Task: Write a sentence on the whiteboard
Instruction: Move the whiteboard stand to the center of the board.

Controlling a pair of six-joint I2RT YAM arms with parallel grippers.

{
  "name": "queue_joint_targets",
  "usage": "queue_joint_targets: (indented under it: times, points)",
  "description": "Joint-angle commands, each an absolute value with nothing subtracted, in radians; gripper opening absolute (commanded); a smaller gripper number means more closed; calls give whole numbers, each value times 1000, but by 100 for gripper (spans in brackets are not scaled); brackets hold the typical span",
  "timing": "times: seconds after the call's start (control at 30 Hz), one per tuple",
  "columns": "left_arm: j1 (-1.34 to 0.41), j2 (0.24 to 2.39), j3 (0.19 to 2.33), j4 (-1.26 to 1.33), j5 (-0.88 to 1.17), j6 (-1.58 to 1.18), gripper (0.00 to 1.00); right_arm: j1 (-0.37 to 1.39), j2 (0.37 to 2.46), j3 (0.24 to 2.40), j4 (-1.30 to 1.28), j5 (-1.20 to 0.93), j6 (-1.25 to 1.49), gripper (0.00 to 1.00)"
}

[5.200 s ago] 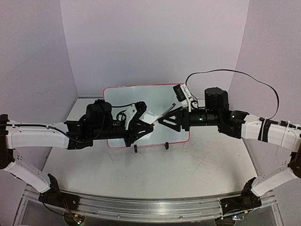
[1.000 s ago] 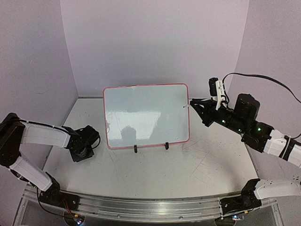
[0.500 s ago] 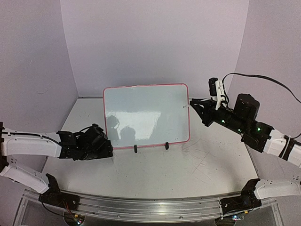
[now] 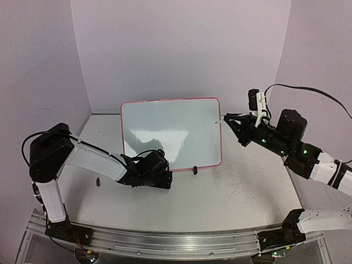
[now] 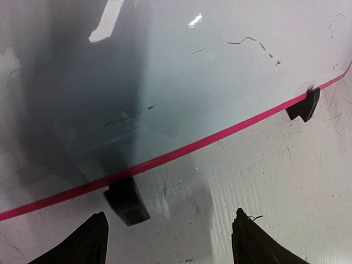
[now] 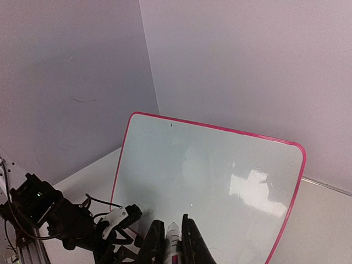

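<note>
While I watch from the overhead camera, the small rectangular whiteboard with the thin pink-red frame [image 4: 170, 132] stands nearly upright on the scratched grey bench [image 4: 220, 203], propped on its black clip feet. Its white face carries soft reflections and, seen close from the left wrist, a few faint dark flecks. My left tool [image 5: 170, 242] sits low on the bench at the whiteboard's bottom edge, towards its left end. Its two dark fingers are spread wide with nothing between them, and the left black clip foot [image 5: 126, 202] lies just ahead of the gap, not touched. The other black clip foot [image 5: 304, 105] shows further along the whiteboard's pink rim. My right tool [image 4: 228, 120] hangs in the air just beside the whiteboard's upper right edge, its fingers clamped tight on a slim white marker [image 6: 172, 247] that points towards the whiteboard. I cannot tell whether the marker's tip touches the frame. A small dark reddish object [image 4: 98, 182] lies on the bench well to the left of the whiteboard's lower left corner; it is too small for me to identify.
</note>
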State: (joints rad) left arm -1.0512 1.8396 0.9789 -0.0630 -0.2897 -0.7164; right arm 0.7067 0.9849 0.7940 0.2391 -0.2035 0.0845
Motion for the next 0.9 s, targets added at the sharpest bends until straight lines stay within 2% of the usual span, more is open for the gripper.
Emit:
queue_joint_targets:
  times: [0.0,0.27,0.73,0.87]
  points:
    - [-1052,1901,1065,-14,-314,-646,75,709,955,782,279,-187,106,0]
    - [-1062,1959,1116,-14,-284,-649,65,709,951,784,278,-189,97,0]
    - [-1108,2047,1209,-14,-241,-638,65,709,966,790,278,-192,88,0]
    - [-1111,2016,1187,-15,-252,-629,68,709,963,786,277,-187,85,0]
